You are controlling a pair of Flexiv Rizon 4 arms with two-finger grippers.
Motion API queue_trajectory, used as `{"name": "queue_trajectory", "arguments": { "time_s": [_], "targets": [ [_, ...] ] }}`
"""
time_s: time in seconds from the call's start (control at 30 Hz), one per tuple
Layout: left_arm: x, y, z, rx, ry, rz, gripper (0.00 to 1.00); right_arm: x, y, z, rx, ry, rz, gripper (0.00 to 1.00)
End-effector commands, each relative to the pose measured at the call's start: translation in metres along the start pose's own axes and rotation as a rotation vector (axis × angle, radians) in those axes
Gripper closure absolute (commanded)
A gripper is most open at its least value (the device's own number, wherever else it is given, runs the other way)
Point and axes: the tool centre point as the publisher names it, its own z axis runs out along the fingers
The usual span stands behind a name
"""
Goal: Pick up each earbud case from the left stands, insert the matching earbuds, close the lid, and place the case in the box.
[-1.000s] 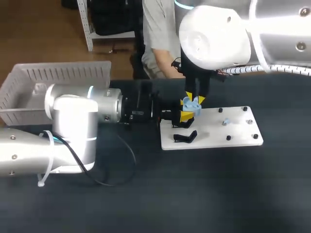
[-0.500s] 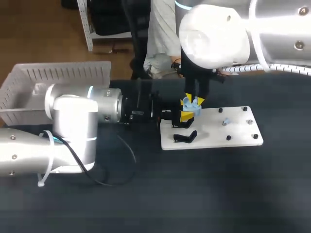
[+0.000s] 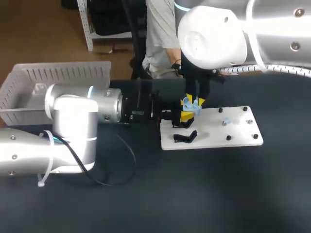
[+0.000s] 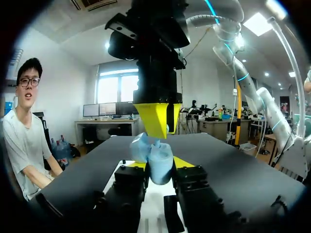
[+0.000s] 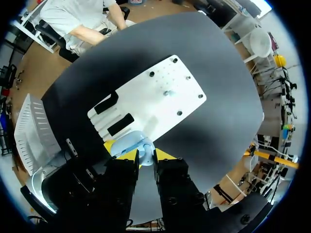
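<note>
Seating a bud looks like the step in hand: L fingers (image 4: pixel 184 162) clamp the pale-blue case (image 4: pixel 158 162) from both sides, lid seemingly open, at the board's (image 3: pixel 214 133) 10 o'clock corner, w/ R fingers (image 4: pixel 155 119) drawn nearly together right above it; can't tell if a bud is pinched. To do it well, R should come down plumb over the socket, press lightly and let go only once it sits flush, while L holds firm w/o tilting; box (image 3: pixel 63 74) sits at 9 o'clock.
</note>
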Motion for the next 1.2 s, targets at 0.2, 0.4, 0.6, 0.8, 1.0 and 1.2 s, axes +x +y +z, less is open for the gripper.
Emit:
{"name": "queue_trajectory", "arguments": {
  "time_s": [0.2, 0.4, 0.6, 0.8, 1.0, 1.2],
  "targets": [
    [0.001, -0.001, 0.000, -0.006, -0.004, 0.004, 1.00, -0.002, 0.003, 0.005, 0.010, 0.001, 0.010, 1.00],
    [0.001, -0.001, 0.000, -0.006, -0.004, 0.004, 1.00, -0.001, 0.005, 0.007, 0.018, 0.005, 0.016, 1.00],
    [0.001, -0.001, 0.000, -0.006, -0.004, 0.004, 1.00, 0.001, 0.005, 0.010, 0.030, 0.010, 0.028, 1.00],
    [0.001, -0.001, 0.000, -0.006, -0.004, 0.004, 1.00, 0.002, 0.004, 0.009, 0.016, 0.026, 0.049, 0.52],
    [0.001, -0.001, 0.000, -0.006, -0.004, 0.004, 1.00, 0.009, -0.010, -0.011, -0.062, 0.038, 0.063, 0.58],
    [0.001, -0.001, 0.000, -0.006, -0.004, 0.004, 1.00, 0.013, -0.037, -0.034, -0.192, 0.073, 0.010, 0.58]
  ]
}}
